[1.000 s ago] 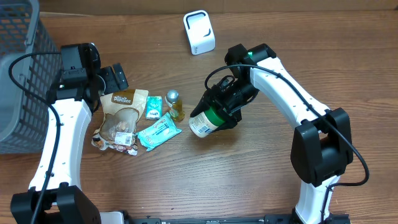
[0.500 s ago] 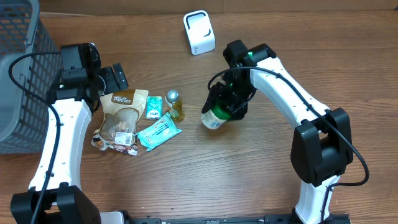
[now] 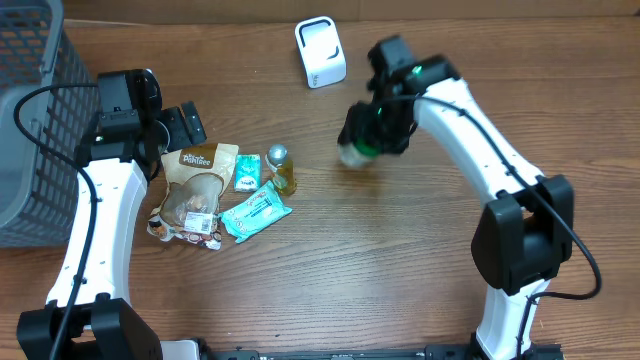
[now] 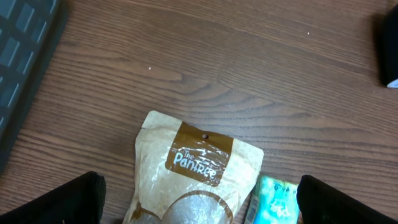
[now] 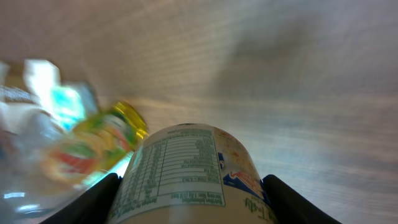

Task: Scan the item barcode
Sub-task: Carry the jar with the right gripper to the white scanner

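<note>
one white jar clamped in my right pincer, upper middle of the overhead frame.
the jar hangs near the white scanner, below and right of it. only its nutrition panel shows, no barcode; turned wrong, the scan may fail, and the round wall could slip from my hold.

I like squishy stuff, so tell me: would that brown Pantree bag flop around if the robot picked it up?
Probably floppy: the brown bag looks like a soft pouch lying flat on the table. It likely feels light, since it lies quite thin. Its shiny front might be a bit slippery to pinch.
</note>
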